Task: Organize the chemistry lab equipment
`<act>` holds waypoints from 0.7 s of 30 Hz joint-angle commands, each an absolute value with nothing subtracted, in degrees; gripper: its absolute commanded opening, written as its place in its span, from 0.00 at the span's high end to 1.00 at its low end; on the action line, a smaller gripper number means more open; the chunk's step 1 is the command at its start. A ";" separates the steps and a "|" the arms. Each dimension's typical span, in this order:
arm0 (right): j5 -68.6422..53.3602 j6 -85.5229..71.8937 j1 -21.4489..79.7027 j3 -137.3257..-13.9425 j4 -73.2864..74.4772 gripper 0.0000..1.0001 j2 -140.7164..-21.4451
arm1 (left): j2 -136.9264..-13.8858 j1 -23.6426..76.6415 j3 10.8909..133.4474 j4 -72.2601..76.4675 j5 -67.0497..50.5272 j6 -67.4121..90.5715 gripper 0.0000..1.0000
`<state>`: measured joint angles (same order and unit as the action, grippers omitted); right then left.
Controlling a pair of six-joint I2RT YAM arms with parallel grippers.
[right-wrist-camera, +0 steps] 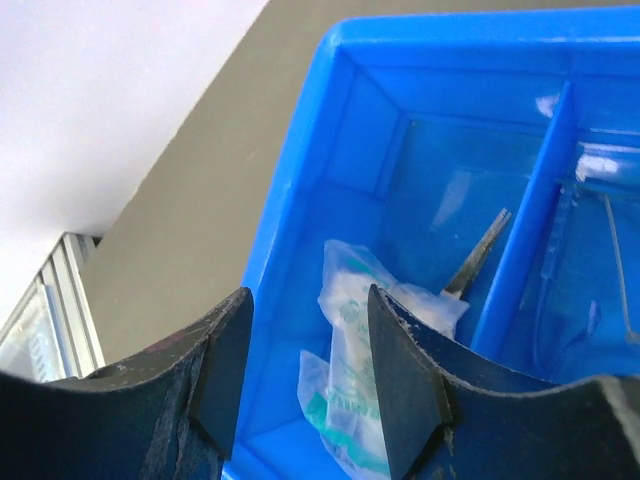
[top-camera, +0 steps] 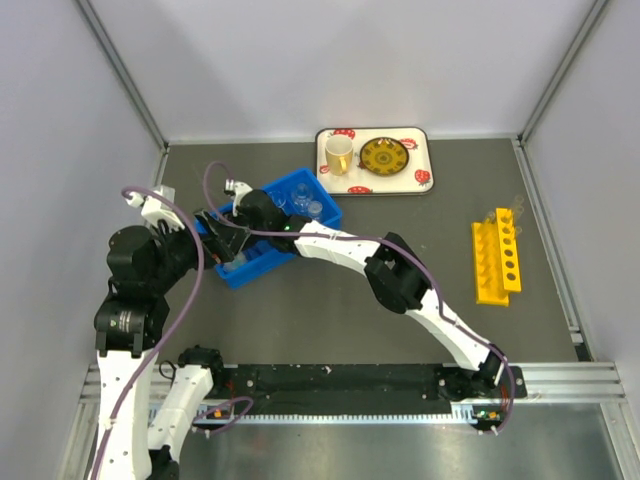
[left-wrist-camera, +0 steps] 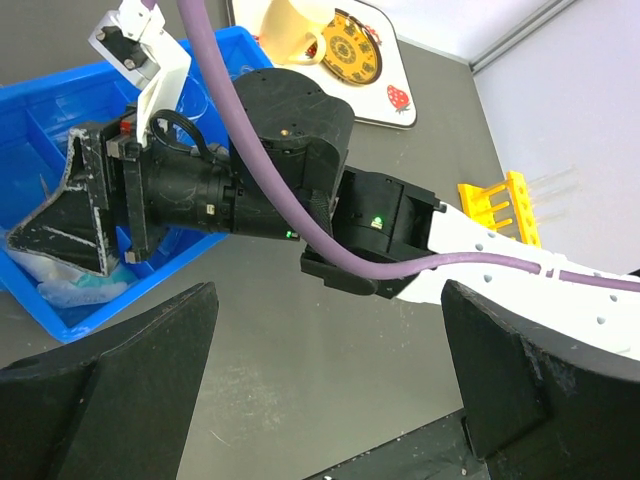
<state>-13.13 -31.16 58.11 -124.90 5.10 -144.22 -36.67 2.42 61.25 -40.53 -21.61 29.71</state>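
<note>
A blue bin point(top-camera: 300, 186) stands left of the table's middle. My right gripper point(right-wrist-camera: 305, 310) hangs over its near-left compartment, open, with nothing between the jaws. Below it a white-and-teal packet point(right-wrist-camera: 345, 400) lies on the bin floor point(right-wrist-camera: 300, 200), with a thin metal tool point(right-wrist-camera: 478, 255) beside it. The left wrist view shows the same packet point(left-wrist-camera: 85, 290) under the right gripper's fingers point(left-wrist-camera: 65, 215). Clear items point(right-wrist-camera: 590, 250) fill the compartment past the divider, and small clear beakers point(top-camera: 305, 205) sit at the bin's far end. My left gripper point(left-wrist-camera: 330, 340) is wide open high above the bin's left end.
A white tray point(top-camera: 425, 160) at the back holds a yellow mug point(top-camera: 339, 153) and a round yellow patterned plate point(top-camera: 384, 156). A yellow tube rack point(top-camera: 497, 260) stands at the right. The right arm point(top-camera: 400, 280) stretches diagonally across the table's middle.
</note>
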 commanded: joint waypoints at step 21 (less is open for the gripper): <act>12.20 -10.03 45.53 -82.97 4.38 0.01 -83.69 | -44.91 3.96 61.53 -28.67 -10.63 18.29 0.01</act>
<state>0.84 -19.70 44.51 -86.35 -0.49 -90.28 -44.69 3.81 63.48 -38.11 -12.38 20.84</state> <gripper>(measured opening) 0.987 0.987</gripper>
